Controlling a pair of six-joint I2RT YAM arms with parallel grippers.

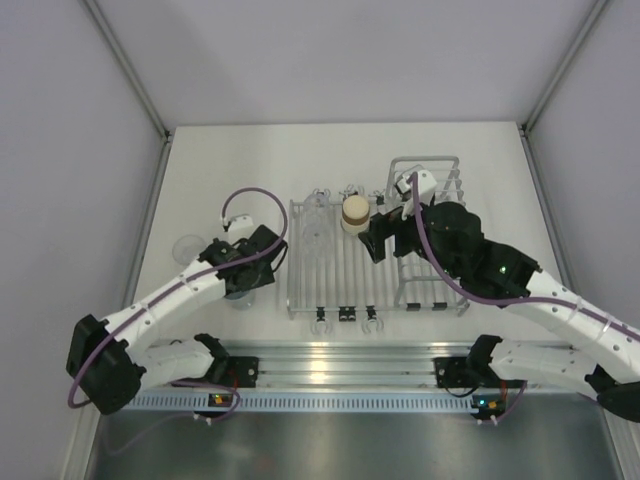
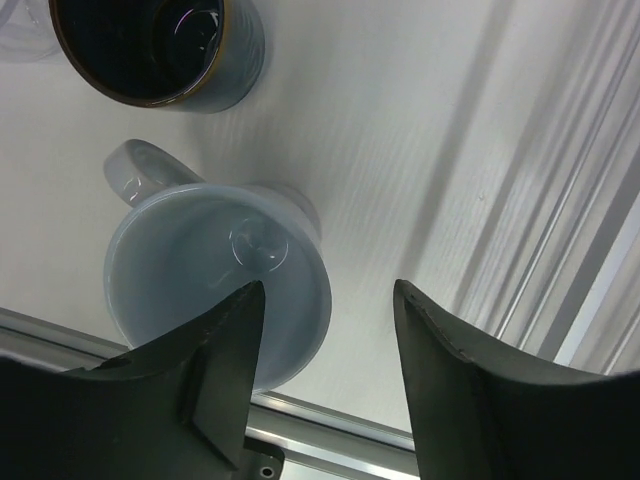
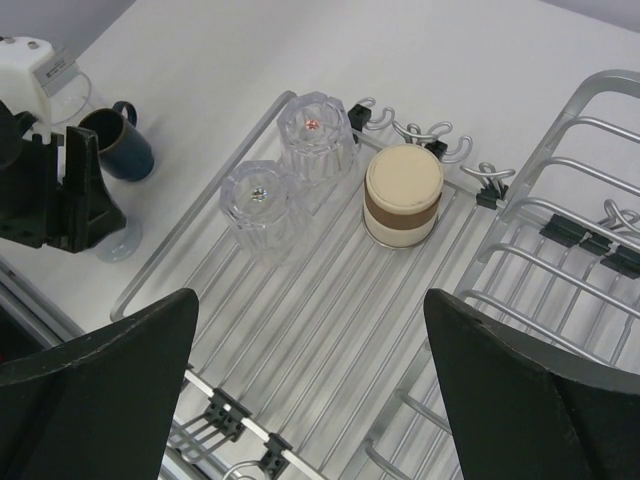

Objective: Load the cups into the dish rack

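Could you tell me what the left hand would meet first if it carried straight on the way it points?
Probably the pale blue cup: the left hand lines up across its rim, one finger over the inside, one outside. Depth is unclear.

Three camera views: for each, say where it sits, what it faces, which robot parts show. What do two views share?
Top external: above and behind, looking down on the table; left arm, right arm show.
Left wrist: on the left arm, looking down at the pale blue cup; its jaws, open, below.
Right wrist: on the right arm, looking down over the dish rack; its jaws, open, below.
Shared: tan cup, in top external and right wrist.
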